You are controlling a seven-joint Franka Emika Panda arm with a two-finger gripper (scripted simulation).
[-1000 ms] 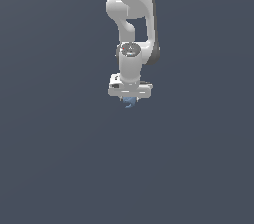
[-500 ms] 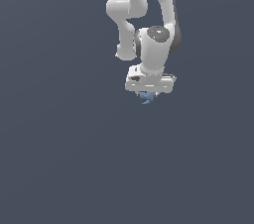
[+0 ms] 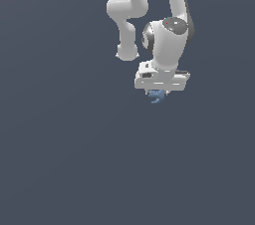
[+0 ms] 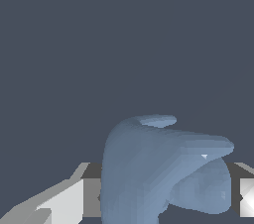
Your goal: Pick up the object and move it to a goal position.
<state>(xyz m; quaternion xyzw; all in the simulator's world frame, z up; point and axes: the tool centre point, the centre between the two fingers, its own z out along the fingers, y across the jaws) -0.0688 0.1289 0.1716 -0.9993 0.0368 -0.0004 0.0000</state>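
The scene is filled by a plain dark grey-blue ground (image 3: 60,159), uniform from edge to edge, on which no markings or borders can be made out. Whether it is a floor or a backdrop cannot be told.

The white arm (image 3: 149,0) is seen entering from the upper edge of the exterior view. It is bent into a curl at the upper centre, and a rounded wrist housing (image 3: 167,42) with dark grey joint rings is carried below that bend, toward the exterior view's right. A flat white flange block is mounted under the housing.

The gripper (image 3: 157,92) is pointed downward beneath that block. Its fingers are largely hidden by the block in the exterior view; in the wrist view one pale finger (image 4: 59,203) is shown on one side and a bright sliver of the other at the opposite edge. The jaws are spread wide around the object, which is held between them.

The object (image 3: 156,95) is seen as a tiny light-blue lump protruding just below the gripper, with a small curled hook at its lower end. In the wrist view it (image 4: 158,168) is shown close up as a rounded, irregular blue mass between the fingers. Whether it is touching the ground cannot be told.
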